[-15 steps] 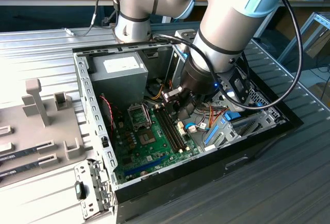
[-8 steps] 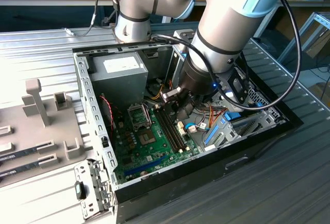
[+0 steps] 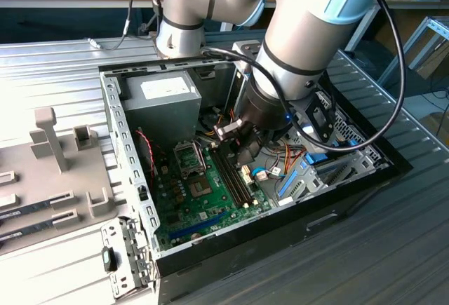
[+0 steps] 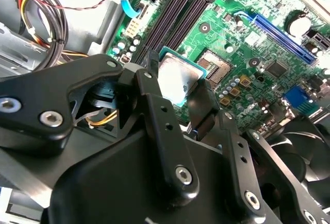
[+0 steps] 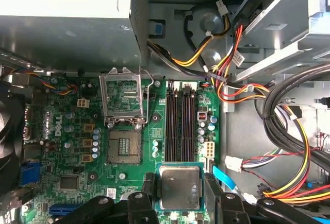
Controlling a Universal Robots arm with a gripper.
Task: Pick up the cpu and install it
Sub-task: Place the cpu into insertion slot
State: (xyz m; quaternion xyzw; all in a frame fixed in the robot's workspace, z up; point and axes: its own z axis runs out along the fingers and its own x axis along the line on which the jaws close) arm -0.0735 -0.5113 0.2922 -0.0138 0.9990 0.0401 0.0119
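Observation:
The cpu (image 5: 179, 187) (image 4: 174, 78), a silver-grey square with a thin green rim, hangs flat above the green motherboard (image 5: 62, 157) (image 4: 242, 7) (image 3: 184, 210). My gripper (image 5: 179, 190) (image 4: 178, 98) (image 3: 242, 151) is shut on it, one black finger (image 5: 148, 187) on each of two opposite edges. The bare socket (image 5: 124, 147) (image 4: 215, 67) (image 3: 199, 187) lies a short way off beside the RAM slots (image 5: 180, 121). Its hinged silver frame (image 5: 122, 98) (image 3: 188, 156) stands lifted. In the exterior view the arm reaches down into the open computer case (image 3: 130, 179).
A grey power supply (image 3: 160, 102) (image 5: 62, 13) fills the case's far end. Bundles of coloured cables (image 5: 289, 131) (image 4: 46, 7) and a drive cage (image 3: 316, 168) lie on the side of the RAM slots away from the socket. A black fan (image 4: 304, 147) sits at the board's edge. A grey fixture (image 3: 52, 144) stands outside the case.

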